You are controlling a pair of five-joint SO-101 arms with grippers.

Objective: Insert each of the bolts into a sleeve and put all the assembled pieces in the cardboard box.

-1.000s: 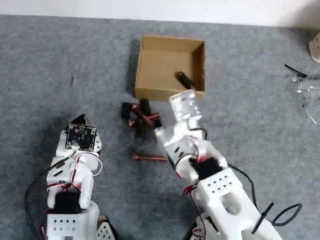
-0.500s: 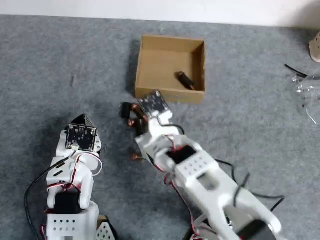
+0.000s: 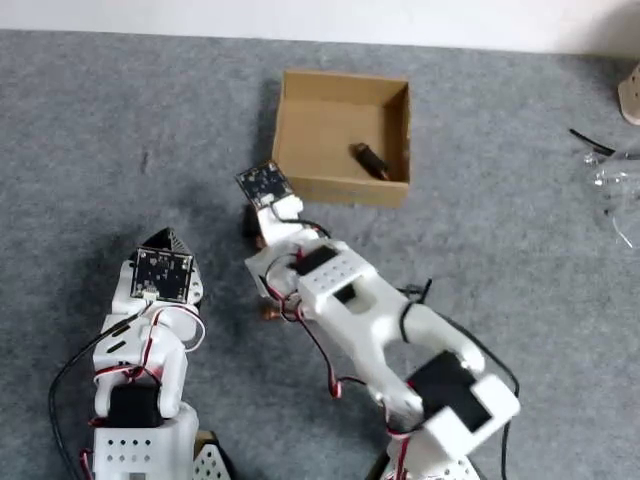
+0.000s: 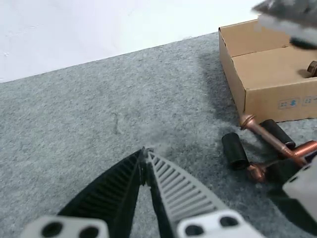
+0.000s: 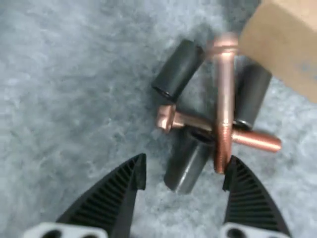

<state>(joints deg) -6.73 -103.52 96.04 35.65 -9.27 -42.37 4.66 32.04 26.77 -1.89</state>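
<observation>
Movement showed from above: the right arm had swung away from the box (image 3: 340, 190), where one finished piece (image 3: 370, 158) lay, and now stretched over the pile (image 3: 253, 228), covering most of it. A stray bolt (image 3: 270, 313) peeked out beside the arm. That suggested the next pick was starting.

From the left wrist, the left gripper (image 4: 147, 153) sat closed and empty, with a sleeve (image 4: 235, 150) well off to its right.

From the right wrist, the right gripper (image 5: 185, 161) gaped wide and held nothing. Crossed bolts (image 5: 224, 99) and dark sleeves (image 5: 179, 69) lay just ahead, one between its fingers, which was the tangle the arm covered from above.
</observation>
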